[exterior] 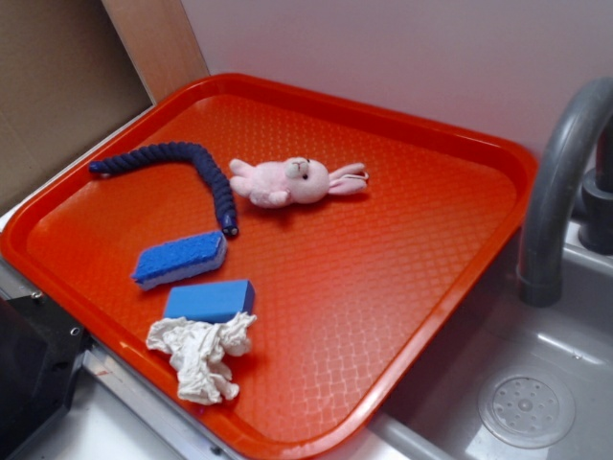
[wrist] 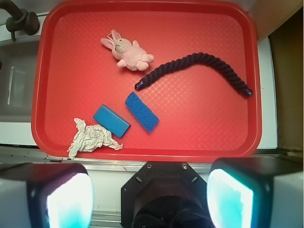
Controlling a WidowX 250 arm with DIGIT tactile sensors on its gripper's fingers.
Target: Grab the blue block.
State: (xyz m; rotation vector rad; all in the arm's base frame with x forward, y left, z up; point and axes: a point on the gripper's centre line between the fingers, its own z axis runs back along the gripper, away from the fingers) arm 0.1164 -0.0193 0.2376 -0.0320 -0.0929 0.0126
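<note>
The blue block lies flat on the orange-red tray, near its front left edge, touching a crumpled white cloth. In the wrist view the block sits left of centre, on the near part of the tray. My gripper is open and empty, its two fingers wide apart. It is held high above the tray's near edge, well clear of the block. The gripper is out of the exterior view.
A darker blue sponge with a white bottom layer lies just beyond the block. A dark-blue rope and a pink plush bunny lie farther back. A grey faucet and sink drain are to the right.
</note>
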